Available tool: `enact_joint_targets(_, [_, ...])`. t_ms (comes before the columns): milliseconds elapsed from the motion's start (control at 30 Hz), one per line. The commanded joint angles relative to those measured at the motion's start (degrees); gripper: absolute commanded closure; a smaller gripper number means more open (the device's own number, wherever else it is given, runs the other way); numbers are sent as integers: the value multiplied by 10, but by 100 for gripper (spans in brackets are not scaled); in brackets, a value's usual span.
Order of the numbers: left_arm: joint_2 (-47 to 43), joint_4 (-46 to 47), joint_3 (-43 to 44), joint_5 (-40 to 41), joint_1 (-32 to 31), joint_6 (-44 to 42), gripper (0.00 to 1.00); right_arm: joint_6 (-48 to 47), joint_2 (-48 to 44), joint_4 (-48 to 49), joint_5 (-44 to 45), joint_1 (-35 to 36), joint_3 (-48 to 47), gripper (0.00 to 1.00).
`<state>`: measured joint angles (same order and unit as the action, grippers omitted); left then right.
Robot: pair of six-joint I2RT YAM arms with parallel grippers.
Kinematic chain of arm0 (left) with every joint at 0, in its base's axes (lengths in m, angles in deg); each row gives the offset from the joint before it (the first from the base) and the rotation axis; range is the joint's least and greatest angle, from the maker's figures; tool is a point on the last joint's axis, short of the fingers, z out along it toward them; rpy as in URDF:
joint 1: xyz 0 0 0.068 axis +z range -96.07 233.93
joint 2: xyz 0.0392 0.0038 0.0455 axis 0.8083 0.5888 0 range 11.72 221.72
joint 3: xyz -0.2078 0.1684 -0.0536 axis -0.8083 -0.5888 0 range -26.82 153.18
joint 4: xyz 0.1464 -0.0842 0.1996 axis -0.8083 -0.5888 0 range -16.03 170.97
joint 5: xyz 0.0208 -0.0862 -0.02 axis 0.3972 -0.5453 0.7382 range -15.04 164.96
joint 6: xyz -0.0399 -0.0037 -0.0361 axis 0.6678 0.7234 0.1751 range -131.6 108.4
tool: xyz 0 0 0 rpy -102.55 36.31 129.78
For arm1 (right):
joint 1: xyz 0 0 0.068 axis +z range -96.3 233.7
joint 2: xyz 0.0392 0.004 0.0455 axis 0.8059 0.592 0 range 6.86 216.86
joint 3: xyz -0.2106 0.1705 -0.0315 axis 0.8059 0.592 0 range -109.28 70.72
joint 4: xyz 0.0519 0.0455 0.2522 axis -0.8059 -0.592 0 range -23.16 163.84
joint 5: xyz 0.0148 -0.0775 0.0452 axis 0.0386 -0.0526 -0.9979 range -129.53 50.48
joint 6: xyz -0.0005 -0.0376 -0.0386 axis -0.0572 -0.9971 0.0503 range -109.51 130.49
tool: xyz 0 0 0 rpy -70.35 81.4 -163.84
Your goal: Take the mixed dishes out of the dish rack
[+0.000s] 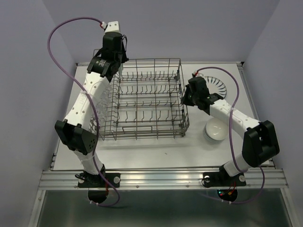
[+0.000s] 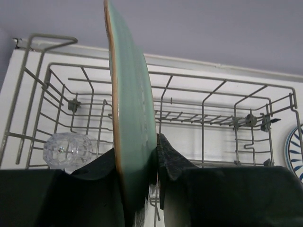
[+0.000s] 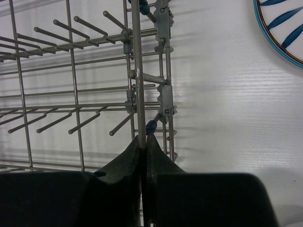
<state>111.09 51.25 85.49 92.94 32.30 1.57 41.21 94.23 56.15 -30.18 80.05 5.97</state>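
Note:
The grey wire dish rack (image 1: 149, 101) stands mid-table. My left gripper (image 1: 116, 71) is at its far left corner, shut on a pale green plate (image 2: 135, 109) held on edge and upright over the rack (image 2: 213, 118); the jaws (image 2: 137, 146) pinch its lower rim. A small clear glass (image 2: 67, 151) lies in the rack to the plate's left. My right gripper (image 1: 184, 98) is at the rack's right side, shut (image 3: 143, 137) on the top side rail of the rack (image 3: 137, 71). A white bowl (image 1: 217, 130) sits on the table right of the rack.
A white plate with blue stripes (image 1: 217, 87) lies flat on the table behind my right gripper; it also shows in the right wrist view (image 3: 284, 23) and the left wrist view (image 2: 296, 151). Purple walls enclose the table on three sides.

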Motion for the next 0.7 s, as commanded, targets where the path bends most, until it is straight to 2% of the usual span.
enact_joint_targets(0, [-44,98,40,-6,3,-29,100,45,-2,-13,6,9,-3,94])
enact_joint_targets(33, [-52,105,32,-51,3,-55,100,47,-2,-12,7,9,-4,91])
enact_joint_targets(67, [-57,122,26,-73,2,-71,100,50,-3,-12,8,9,-5,76])
enact_joint_targets(167, [-76,134,5,-167,-3,-141,100,51,-9,-14,7,9,-19,50])
enact_joint_targets(200, [-80,136,1,-177,-7,-161,100,48,-11,-16,5,9,-23,35])
enact_joint_targets(233, [-87,135,-3,-224,-17,-212,100,44,-15,-19,6,9,-37,7])
enact_joint_targets(267, [-93,135,-11,-235,-18,-233,100,41,-17,-19,8,9,-47,0])
enact_joint_targets(367, [-123,149,-59,-262,-52,-314,100,23,-22,-42,23,9,-103,0])
enact_joint_targets(400, [-133,156,-79,-274,-73,-381,100,20,-25,-63,27,9,-120,0])
enact_joint_targets(467, [-169,170,-139,-276,-96,-431,100,11,-35,-82,40,9,-170,0])
enact_joint_targets(567, [-197,171,-181,-204,-154,-497,100,7,-47,-129,62,0,-226,0])
enact_joint_targets(600, [-207,171,-198,-160,-187,-524,100,8,-49,-154,57,-19,-263,0])
enact_joint_targets(667, [-217,174,-217,-139,-220,-558,100,28,-48,-183,24,-43,-302,0])
